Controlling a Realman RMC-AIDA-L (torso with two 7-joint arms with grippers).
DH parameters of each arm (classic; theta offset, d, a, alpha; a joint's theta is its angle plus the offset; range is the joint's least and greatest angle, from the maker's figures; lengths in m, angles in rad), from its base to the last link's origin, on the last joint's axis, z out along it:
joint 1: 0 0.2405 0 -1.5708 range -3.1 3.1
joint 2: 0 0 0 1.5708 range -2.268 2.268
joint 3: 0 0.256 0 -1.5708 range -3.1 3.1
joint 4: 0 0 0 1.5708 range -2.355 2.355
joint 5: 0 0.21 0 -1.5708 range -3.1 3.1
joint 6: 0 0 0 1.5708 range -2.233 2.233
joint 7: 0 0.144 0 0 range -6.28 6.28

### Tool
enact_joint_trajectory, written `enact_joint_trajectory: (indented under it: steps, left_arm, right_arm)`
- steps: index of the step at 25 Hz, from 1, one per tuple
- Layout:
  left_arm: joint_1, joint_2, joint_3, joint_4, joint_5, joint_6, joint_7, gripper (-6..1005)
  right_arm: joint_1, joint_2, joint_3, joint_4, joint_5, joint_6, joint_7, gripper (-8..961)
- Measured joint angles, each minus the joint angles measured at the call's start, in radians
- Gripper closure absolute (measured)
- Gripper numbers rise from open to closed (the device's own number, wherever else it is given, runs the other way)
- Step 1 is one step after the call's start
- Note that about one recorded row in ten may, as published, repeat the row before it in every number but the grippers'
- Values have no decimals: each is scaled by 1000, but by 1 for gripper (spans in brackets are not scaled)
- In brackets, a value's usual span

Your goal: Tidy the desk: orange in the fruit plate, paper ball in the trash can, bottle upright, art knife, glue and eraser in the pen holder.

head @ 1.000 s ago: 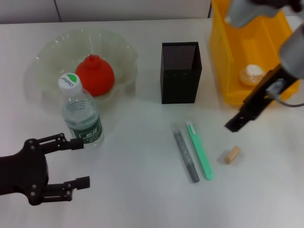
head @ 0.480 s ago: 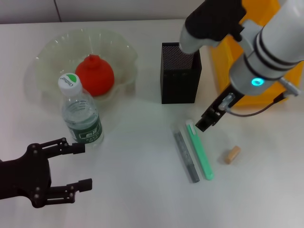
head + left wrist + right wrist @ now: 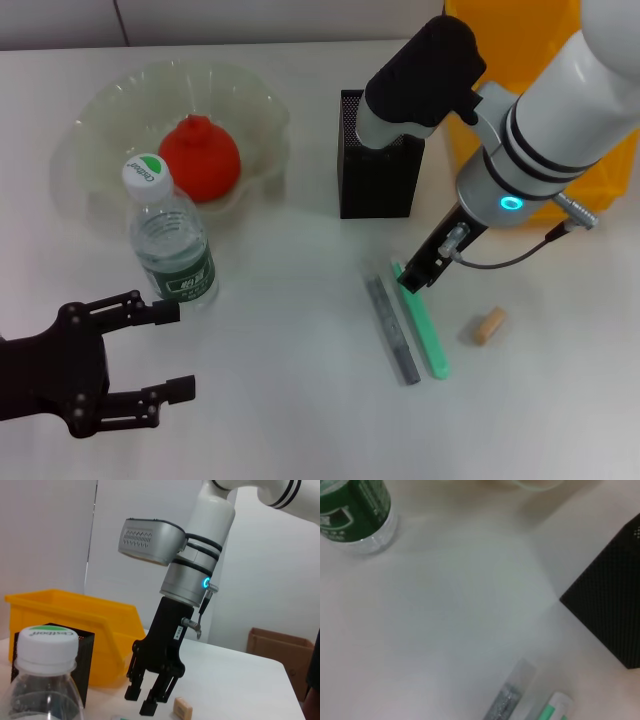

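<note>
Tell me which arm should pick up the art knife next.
The right. The right gripper hangs open directly over the white-tipped end of the art knife, near the pen holder. The left gripper sits open far across the desk, beside the bottle.

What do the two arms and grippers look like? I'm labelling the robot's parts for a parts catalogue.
The right arm is glossy white with black bands, a glowing cyan ring light, a black-faced silver housing and a thin dark cable looping off its wrist. The right gripper is slim, black, with a small white label. The left gripper is matte black, with bolted linkage fingers and blocky tips.
</note>
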Motion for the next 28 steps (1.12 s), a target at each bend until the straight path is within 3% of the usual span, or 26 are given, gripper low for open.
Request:
enact_joint_trajectory:
  steps: [28]
  left_arm:
    - [1, -6, 0, -1, 2, -9, 0, 188]
  right_arm:
    - [12, 0, -37, 86, 41, 84, -13, 559]
